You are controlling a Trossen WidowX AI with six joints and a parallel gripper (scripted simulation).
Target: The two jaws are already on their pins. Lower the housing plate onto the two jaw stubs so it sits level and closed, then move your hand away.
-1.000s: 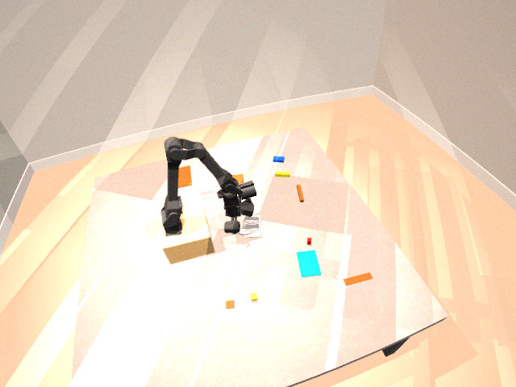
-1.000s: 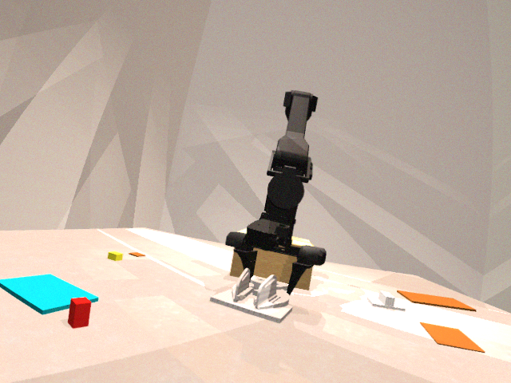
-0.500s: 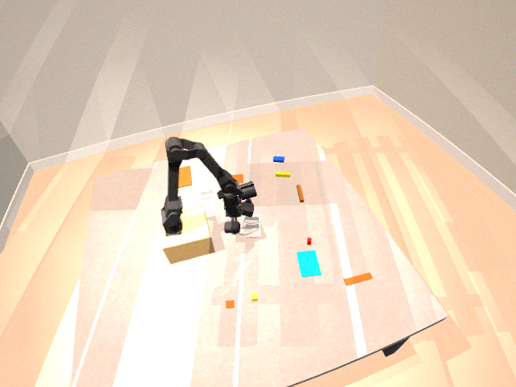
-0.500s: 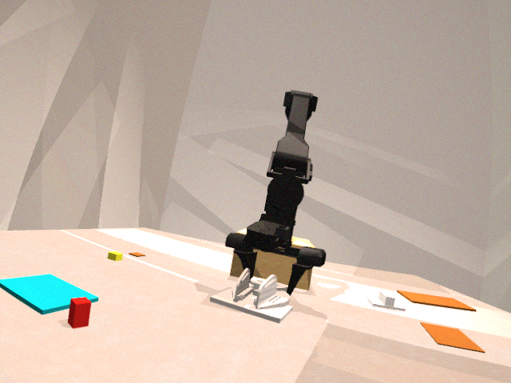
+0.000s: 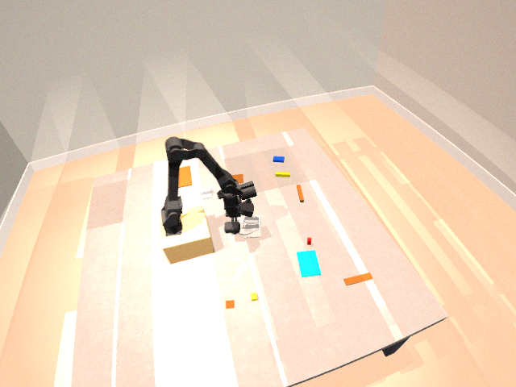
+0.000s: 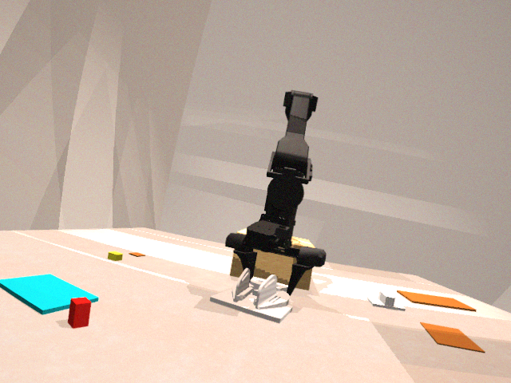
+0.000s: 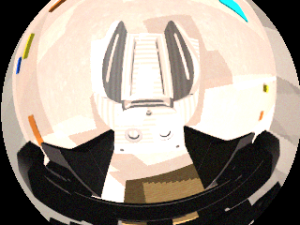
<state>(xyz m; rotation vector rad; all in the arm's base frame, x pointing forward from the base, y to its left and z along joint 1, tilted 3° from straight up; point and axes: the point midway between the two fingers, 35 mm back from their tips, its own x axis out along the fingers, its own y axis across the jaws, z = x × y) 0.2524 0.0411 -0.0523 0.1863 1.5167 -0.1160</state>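
Note:
The white base plate (image 5: 252,235) (image 6: 247,306) lies flat on the table under my gripper. The two grey-white jaws (image 6: 242,285) (image 7: 114,66) stand up side by side on its far half. The white housing plate (image 7: 149,123) lies over the jaws' near ends, with two round pin heads showing at its holes. My gripper (image 6: 271,286) (image 7: 149,130) is shut on the housing plate, one finger at each side edge. In the exterior view the jaws partly hide the plate, so I cannot tell whether it is fully seated.
A wooden block (image 5: 187,247) (image 6: 276,266) stands behind the gripper at the arm's base. A small white part (image 5: 206,193) (image 6: 388,299) and orange tiles (image 5: 185,176) (image 6: 452,336) lie to one side. A red block (image 5: 309,240) (image 6: 78,312) and cyan tile (image 5: 309,264) (image 6: 45,290) lie on the other.

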